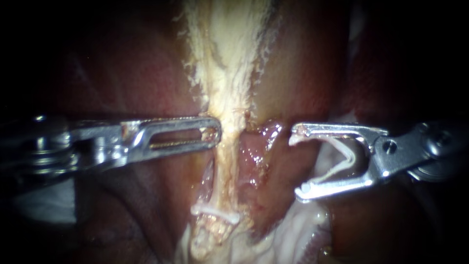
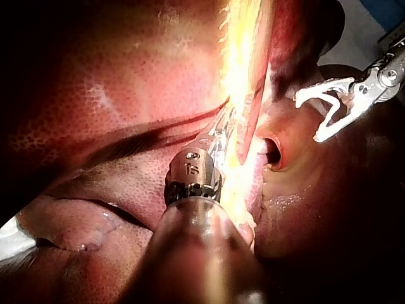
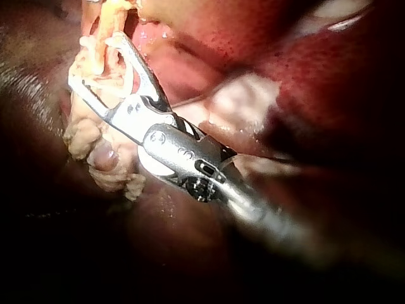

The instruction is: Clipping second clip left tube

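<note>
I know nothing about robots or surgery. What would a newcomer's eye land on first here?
A pale, frayed tube runs down the middle of the endoscope view, bright against the dark red liver, with a white clip across its lower part. To its right, my right instrument holds an open clip between widely spread jaws, clear of the tube. My left instrument meets the tube from the other side.
</note>
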`<state>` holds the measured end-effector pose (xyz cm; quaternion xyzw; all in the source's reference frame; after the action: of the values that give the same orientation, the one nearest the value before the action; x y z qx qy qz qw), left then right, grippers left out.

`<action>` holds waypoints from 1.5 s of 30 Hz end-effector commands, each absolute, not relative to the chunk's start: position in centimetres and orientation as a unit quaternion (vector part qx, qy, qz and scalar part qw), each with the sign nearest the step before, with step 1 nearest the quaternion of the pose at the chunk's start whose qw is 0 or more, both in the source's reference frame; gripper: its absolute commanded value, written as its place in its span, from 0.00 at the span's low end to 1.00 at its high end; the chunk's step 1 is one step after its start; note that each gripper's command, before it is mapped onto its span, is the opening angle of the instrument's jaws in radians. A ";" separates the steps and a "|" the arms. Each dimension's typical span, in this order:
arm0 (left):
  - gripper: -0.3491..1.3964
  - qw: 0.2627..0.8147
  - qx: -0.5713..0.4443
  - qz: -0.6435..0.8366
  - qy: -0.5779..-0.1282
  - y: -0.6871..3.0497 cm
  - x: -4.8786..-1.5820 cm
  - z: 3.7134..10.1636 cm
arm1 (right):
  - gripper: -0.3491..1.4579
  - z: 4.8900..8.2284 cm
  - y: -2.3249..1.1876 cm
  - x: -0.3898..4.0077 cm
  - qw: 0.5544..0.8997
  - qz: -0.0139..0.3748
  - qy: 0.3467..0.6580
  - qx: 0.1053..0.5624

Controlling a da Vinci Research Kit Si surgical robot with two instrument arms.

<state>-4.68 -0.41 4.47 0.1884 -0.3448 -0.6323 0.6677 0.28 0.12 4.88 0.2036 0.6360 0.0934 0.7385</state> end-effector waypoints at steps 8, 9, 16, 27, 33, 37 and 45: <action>0.00 0.668 0.197 -0.631 -0.342 -0.37 -4.54 4.18 | 0.53 4.88 0.11 0.31 0.739 0.093 0.636 0.203; 0.00 0.666 0.199 -0.631 -0.344 -0.36 -4.51 4.11 | 0.53 4.89 0.11 0.32 0.739 0.093 0.636 0.203; 0.00 0.657 0.192 -0.637 -0.355 -0.36 -4.26 3.70 | 0.53 4.91 0.05 0.39 0.738 0.091 0.637 0.203; 0.00 0.656 0.191 -0.638 -0.355 -0.38 -4.24 3.62 | 0.52 5.16 -0.34 0.91 0.749 0.097 0.612 0.235; 0.00 0.656 0.191 -0.638 -0.356 -0.38 -4.22 3.61 | 0.52 5.45 -0.53 1.26 0.755 0.094 0.599 0.250; 0.00 0.656 0.191 -0.637 -0.356 -0.39 -4.22 3.61 | 0.52 5.63 -0.58 1.40 0.755 0.096 0.595 0.256; 0.00 0.656 0.191 -0.637 -0.356 -0.41 -4.22 3.57 | 0.52 5.83 -0.62 1.57 0.756 0.094 0.593 0.261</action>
<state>-4.22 -0.41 3.57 0.1917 -0.3558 -0.6374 0.6561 1.59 -0.62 5.85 0.2625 0.5921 0.0958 0.7558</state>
